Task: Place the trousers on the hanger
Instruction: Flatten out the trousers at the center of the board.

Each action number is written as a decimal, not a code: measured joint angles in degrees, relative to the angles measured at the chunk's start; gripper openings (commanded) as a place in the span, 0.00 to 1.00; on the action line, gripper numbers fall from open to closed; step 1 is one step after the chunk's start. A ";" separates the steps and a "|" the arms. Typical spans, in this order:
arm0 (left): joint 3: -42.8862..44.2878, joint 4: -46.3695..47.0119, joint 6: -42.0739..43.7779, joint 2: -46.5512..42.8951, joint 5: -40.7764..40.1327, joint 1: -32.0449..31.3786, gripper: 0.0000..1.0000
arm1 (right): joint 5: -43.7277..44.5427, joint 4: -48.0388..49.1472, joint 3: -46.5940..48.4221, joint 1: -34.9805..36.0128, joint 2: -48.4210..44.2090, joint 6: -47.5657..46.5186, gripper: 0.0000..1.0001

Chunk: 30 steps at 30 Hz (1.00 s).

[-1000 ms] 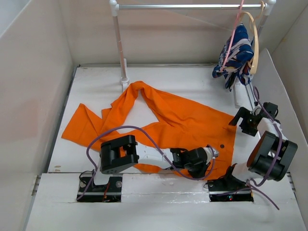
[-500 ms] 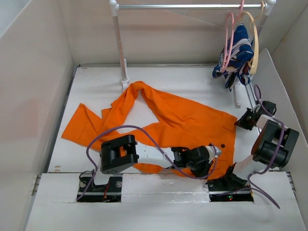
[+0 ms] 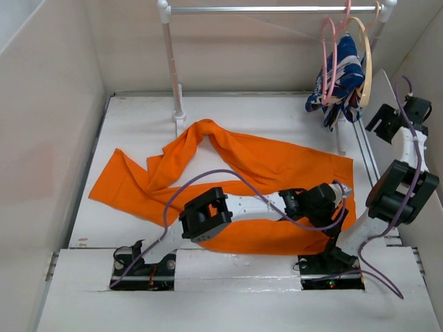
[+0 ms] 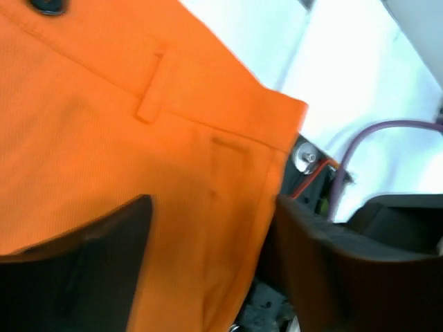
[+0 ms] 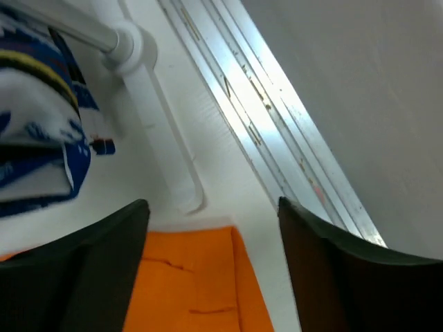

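Left jaws stand apart over the trousers' (image 3: 256, 162) waistband, holding nothing. Right jaws, also apart and empty, hover past their right edge; the hanger (image 3: 324, 55) hangs beyond.

light: bright, even | shadows: soft | wrist views: blurred close-up

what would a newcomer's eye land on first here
The bright orange trousers sprawled across the white table grab the eye first, with the left claw open over their waistband at the near right. Next comes the far right end of the rail, where a thin pink hanger hangs beside a blue-and-white garment.
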 measured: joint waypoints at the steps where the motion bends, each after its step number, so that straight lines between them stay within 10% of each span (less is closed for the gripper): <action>1: -0.22 0.74 -0.81 0.31 0.09 0.48 0.81 | 0.26 -0.72 2.40 0.15 1.64 -0.44 0.87; 5: -7.96 4.50 -1.16 -4.61 -3.67 0.26 0.78 | 1.09 -1.68 1.51 1.84 1.01 -1.31 0.68; 10: -26.43 6.29 0.11 -26.75 -13.42 -2.23 0.67 | -0.39 -0.96 -16.15 8.04 -18.75 -0.33 0.00; 14: -34.75 6.86 -4.02 -46.29 -20.94 2.45 0.66 | -3.06 0.28 -27.87 17.73 -35.01 -1.42 0.00; 19: -48.83 6.36 -12.79 -62.73 -25.70 29.05 0.68 | -5.22 -2.91 -35.76 32.20 -42.29 -3.41 0.07; 24: -65.09 -0.59 -17.05 -68.11 -25.46 53.70 0.71 | -5.09 -5.70 -36.94 46.73 -45.66 -3.21 0.64; 30: -70.23 -12.63 -22.91 -72.52 -23.41 68.48 0.73 | -3.58 -6.16 -36.94 62.25 -43.34 -2.25 0.68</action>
